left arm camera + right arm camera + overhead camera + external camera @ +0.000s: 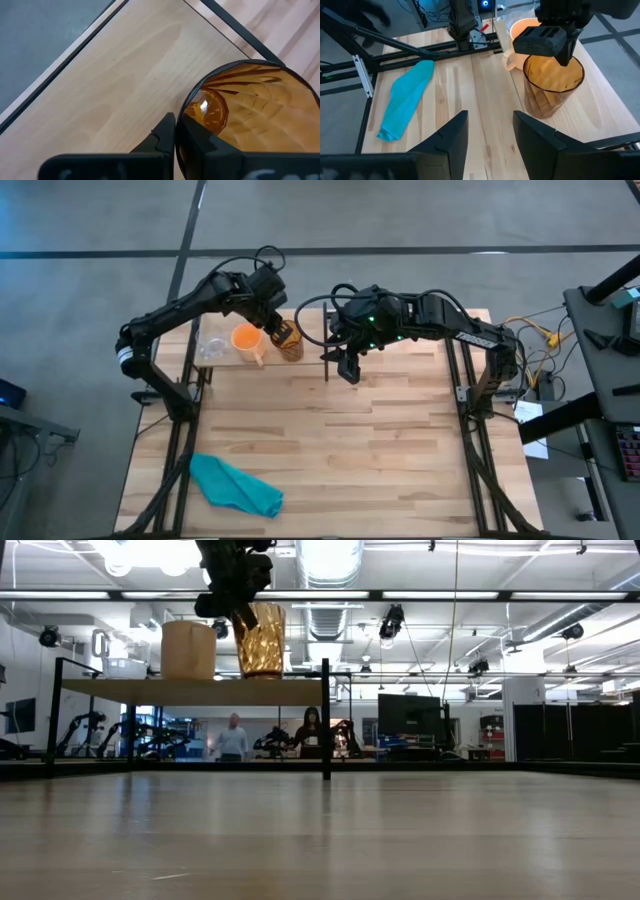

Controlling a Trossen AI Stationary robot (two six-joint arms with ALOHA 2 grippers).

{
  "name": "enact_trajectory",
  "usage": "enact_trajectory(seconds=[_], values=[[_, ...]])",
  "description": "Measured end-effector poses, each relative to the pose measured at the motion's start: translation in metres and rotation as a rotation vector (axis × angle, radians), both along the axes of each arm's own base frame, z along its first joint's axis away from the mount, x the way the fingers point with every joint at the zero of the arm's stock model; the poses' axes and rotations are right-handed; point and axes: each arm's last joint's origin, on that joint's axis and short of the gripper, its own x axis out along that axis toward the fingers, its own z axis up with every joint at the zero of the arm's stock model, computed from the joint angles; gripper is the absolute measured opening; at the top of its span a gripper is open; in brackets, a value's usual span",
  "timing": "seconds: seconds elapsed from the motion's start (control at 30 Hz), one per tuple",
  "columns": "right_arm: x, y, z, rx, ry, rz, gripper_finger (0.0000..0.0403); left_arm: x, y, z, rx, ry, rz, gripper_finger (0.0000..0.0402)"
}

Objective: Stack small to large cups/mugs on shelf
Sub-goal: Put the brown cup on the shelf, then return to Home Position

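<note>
The amber-brown patterned tumbler [291, 346] [260, 641] stands upright on the light wood shelf [190, 691] at the table's far left. Beside it stand the orange mug [247, 340] [188, 650] with its handle and the small clear cup [212, 348] [125, 667], each on its base. My left gripper [277, 328] [236, 595] is above the tumbler, shut on its rim. My right gripper [347, 367] [490, 135] is open and hovers over the table right of the shelf's thin black divider [326, 366], facing the tumbler [552, 85]. My left gripper holds the tumbler by its rim [186, 107], on the side nearer the orange mug. One finger [202, 142] is inside the tumbler and one finger [165, 132] is outside, coming from above and pointing down. The tumbler stays upright with its base on the shelf.
A teal cloth [236, 485] [405, 97] lies crumpled near the table's near left corner. Black frame posts [193, 380] edge the shelf and the table sides. People show in the room far behind the table [233, 737].
</note>
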Motion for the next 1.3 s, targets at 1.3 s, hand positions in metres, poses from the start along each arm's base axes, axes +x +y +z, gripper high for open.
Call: enact_trajectory(seconds=[1.3], values=[[-0.027,0.002,0.024,-0.021,-0.076,0.006,0.0150,-0.042,-0.024,0.076,0.134,-0.228,-0.056,0.0068]])
